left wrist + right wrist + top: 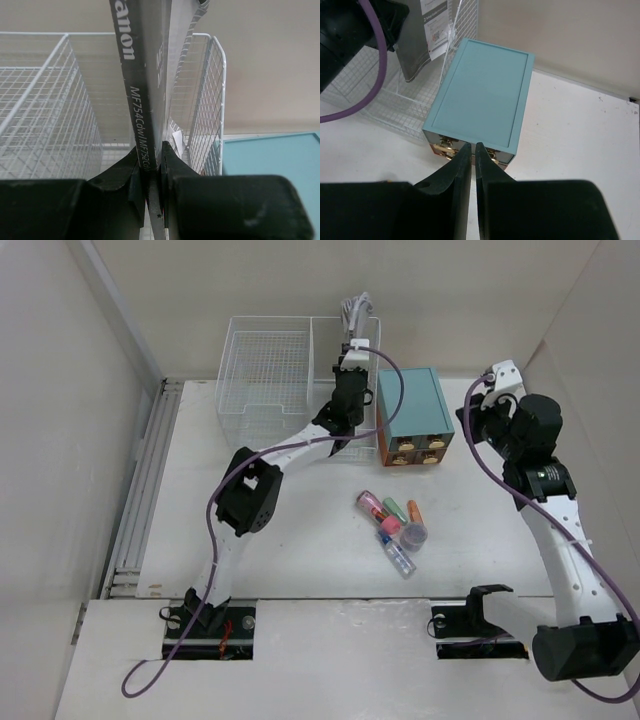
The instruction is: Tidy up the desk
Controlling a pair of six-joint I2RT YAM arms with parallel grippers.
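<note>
The desk [300, 560] is a white tabletop. My left gripper [352, 368] reaches over the right compartment of the white wire basket [265, 380]. It is shut on a thin dark Canon booklet [142, 85] and holds it upright, on edge, between the basket's wire walls [205, 100]. The booklet also shows in the right wrist view [417, 55]. My right gripper [480, 408] hangs in the air just right of the teal drawer box [415, 410]. Its jaws are shut with a hairline gap and hold nothing [472, 150].
Several small containers and other small items lie loose in a cluster at mid-desk, in front of the teal box. A metal rail [145, 490] runs along the left edge. Pale walls close in at the back and sides.
</note>
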